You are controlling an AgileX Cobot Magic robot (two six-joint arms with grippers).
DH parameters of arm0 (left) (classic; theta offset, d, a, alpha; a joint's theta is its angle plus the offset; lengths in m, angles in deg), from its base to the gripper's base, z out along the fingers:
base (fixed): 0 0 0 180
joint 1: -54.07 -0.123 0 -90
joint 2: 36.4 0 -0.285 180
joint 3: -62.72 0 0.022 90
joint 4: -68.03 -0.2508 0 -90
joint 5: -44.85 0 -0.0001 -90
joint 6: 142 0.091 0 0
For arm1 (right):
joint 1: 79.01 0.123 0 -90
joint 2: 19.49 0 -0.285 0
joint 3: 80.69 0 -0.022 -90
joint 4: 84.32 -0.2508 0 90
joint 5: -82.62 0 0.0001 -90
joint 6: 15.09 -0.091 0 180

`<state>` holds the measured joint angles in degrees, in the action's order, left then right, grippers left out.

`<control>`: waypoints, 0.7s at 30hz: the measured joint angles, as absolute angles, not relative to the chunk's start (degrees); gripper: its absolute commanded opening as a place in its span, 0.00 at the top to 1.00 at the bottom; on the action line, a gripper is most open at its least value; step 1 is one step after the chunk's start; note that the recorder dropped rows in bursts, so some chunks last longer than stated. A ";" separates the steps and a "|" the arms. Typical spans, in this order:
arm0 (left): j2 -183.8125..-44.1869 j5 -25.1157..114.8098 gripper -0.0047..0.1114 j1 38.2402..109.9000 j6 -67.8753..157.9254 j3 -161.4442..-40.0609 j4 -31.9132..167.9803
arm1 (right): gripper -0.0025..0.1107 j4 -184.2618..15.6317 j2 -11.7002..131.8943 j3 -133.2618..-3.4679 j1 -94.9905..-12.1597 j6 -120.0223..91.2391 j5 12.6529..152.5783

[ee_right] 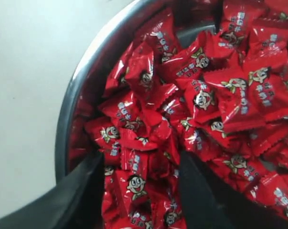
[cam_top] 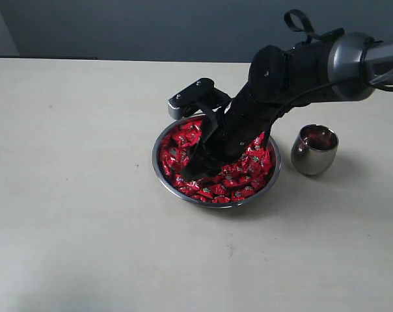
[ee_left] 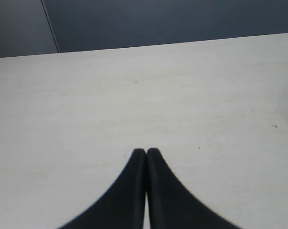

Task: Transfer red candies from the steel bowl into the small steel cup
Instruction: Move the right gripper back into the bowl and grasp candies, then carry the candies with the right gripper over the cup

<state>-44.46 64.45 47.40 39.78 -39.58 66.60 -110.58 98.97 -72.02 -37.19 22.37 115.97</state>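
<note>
The steel bowl (cam_top: 213, 204) sits mid-table, heaped with red candies (cam_top: 241, 181). My right gripper (cam_top: 196, 170) reaches down into the bowl's left half, its tips among the sweets. In the right wrist view the right gripper (ee_right: 140, 160) is open, with the black fingers (ee_right: 82, 191) spread on either side of loose red candies (ee_right: 201, 95) near the bowl's rim (ee_right: 70, 100); nothing is pinched. The small steel cup (cam_top: 313, 151) stands to the right of the bowl, with red showing inside it. My left gripper (ee_left: 146, 150) is shut and empty over bare table, out of the exterior view.
The pale tabletop (cam_top: 73, 195) extends all round the bowl and cup. A dark wall (cam_top: 151, 26) runs behind the table's far edge. The right arm (cam_top: 326, 65) slants in from the upper right, above the cup.
</note>
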 measured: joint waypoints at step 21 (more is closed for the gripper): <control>-44.46 64.45 0.96 47.40 39.78 -39.58 66.60 | 0.98 -108.37 97.72 -72.02 -36.79 19.89 114.73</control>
<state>-44.46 64.45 47.40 39.78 -39.58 66.60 -108.37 97.72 -72.02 -36.79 19.89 114.73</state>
